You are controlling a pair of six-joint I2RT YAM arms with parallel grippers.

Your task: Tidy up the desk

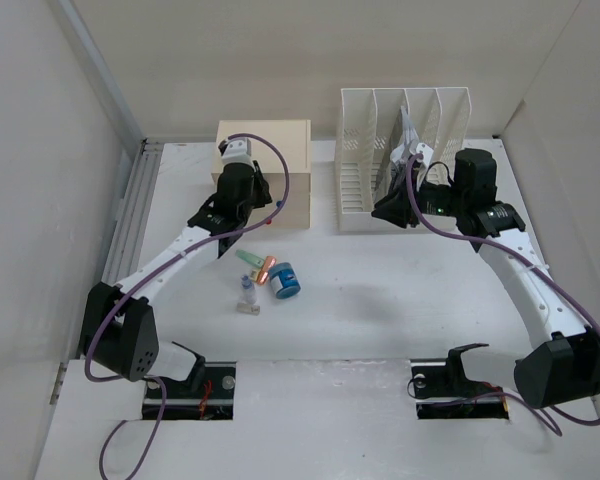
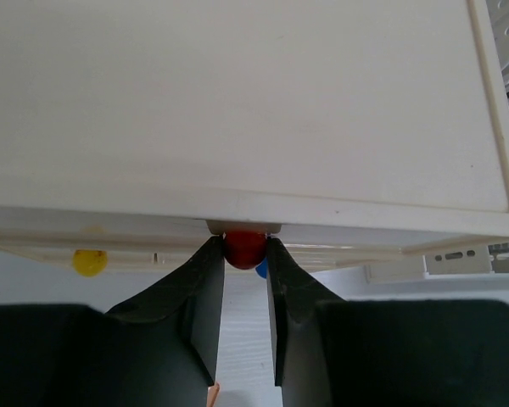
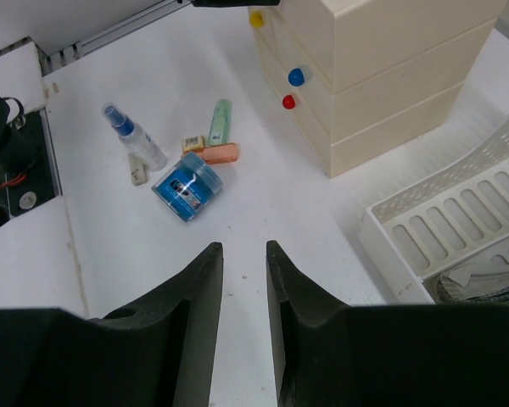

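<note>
On the white desk [image 1: 380,300] a cream drawer box [image 1: 265,150] stands at the back. My left gripper [image 2: 244,254] is shut on a red knob [image 2: 244,248] at the box's front edge. A yellow knob [image 2: 89,261] shows to its left and a blue knob [image 2: 261,270] just behind it. From above, my left gripper [image 1: 265,203] is against the box front. My right gripper [image 3: 243,250] hangs open over bare desk with nothing between its fingers. It is beside the white file rack [image 1: 405,150].
A small pile lies mid-desk: a blue jar [image 1: 285,282], a spray bottle [image 1: 247,297], a green tube [image 1: 250,260] and an orange piece [image 1: 264,268]. The rack's base [image 3: 458,220] lies right of my right fingers. Pale walls enclose the desk.
</note>
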